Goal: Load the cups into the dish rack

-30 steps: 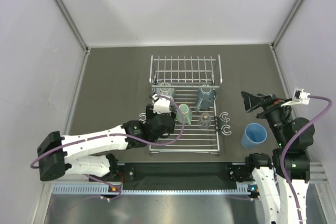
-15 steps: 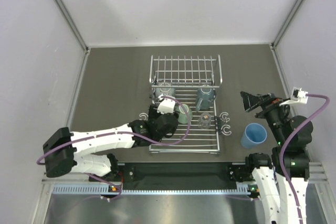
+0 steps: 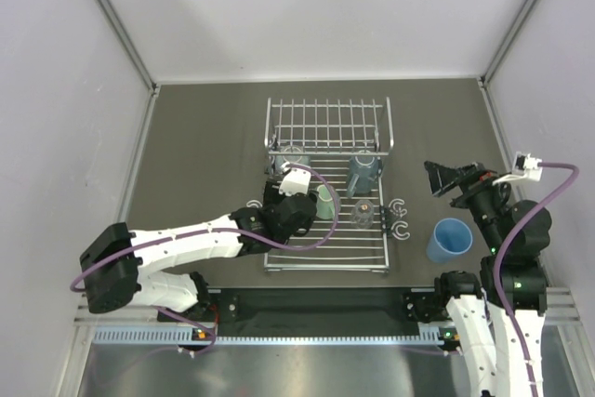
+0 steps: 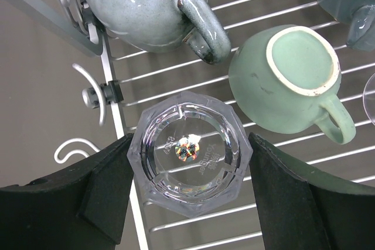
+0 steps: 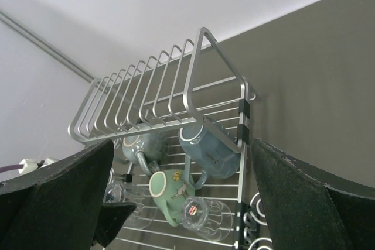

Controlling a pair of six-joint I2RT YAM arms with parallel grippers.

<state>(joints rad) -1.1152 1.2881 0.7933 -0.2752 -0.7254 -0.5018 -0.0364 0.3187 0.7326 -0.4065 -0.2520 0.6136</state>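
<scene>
My left gripper (image 4: 190, 144) is shut on a clear tumbler (image 4: 188, 159), base toward the camera, just above the left edge of the dish rack (image 4: 281, 162). A mint-green mug (image 4: 287, 83) and a grey-blue mug (image 4: 146, 4) lie on the rack beside it. From above, the left gripper (image 3: 282, 194) sits over the rack (image 3: 325, 123), which also holds a second grey-blue mug (image 3: 364, 172) and a second clear tumbler (image 3: 363, 214). A light-blue tumbler (image 3: 450, 240) stands on the table to the right. My right gripper (image 3: 444, 178) is open and empty, raised above it.
Small white C-shaped clips lie right of the rack (image 3: 400, 218) and at its left edge (image 3: 253, 205). The rack's hinged panel (image 5: 158, 92) stands upright at the far side. Grey walls enclose the dark table (image 3: 204, 155).
My left gripper has barely moved and is still over the rack with the clear tumbler in it. The right arm has barely shifted.
</scene>
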